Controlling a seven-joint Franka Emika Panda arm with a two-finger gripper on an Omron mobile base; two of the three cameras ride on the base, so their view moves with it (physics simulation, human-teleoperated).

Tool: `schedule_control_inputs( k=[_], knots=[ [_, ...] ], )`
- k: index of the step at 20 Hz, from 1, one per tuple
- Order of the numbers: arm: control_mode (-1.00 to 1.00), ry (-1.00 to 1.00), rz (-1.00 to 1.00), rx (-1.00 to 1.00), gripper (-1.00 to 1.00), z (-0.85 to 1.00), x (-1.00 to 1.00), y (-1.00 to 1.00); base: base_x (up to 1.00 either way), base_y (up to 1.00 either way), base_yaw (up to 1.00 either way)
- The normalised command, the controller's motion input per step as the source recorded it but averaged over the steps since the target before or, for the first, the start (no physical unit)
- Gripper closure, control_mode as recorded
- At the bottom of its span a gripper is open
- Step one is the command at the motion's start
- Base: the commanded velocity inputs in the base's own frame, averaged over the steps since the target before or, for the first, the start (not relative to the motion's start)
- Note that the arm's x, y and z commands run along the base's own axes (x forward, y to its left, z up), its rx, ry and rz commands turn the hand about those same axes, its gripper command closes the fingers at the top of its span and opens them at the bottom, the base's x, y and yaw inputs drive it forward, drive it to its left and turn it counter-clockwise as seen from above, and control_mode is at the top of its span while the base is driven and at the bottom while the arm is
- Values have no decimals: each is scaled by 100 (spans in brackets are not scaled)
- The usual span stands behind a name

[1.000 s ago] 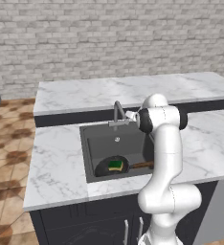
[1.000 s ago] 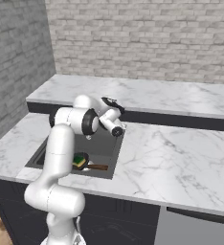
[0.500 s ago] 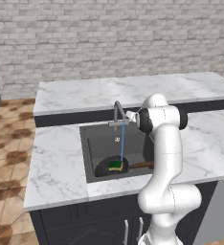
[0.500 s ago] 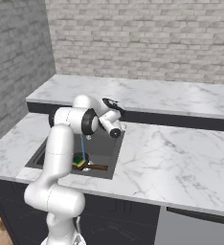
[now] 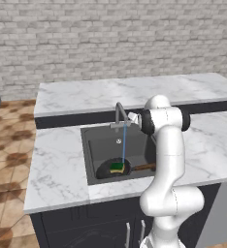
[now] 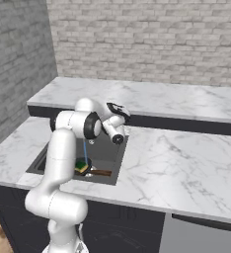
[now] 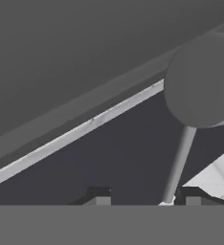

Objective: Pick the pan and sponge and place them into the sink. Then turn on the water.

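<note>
Dark-grey sink (image 5: pixel 93 145): black pan (image 5: pixel 108 170), yellow-green sponge (image 5: pixel 117 167), thin blue water (image 5: pixel 124 145)

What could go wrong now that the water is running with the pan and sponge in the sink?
The gripper sits right at the faucet, so a careless pull-back could knock the handle and cut the water. The stream lands on the sponge resting in the pan, which might splash or nudge the sponge. The pan's handle reaches toward the sink wall, so it could shift.

Kitchen — sink (image 5: pixel 93 140), marble counter (image 5: pixel 57 164)
</note>
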Motion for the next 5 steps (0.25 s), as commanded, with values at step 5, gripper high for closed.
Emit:
schedule_control_inputs(
  k=[5],
  knots=[
    [-100, 0, -9, 0, 100, -11, 1, -43, 0, 0, 0]
  ],
)
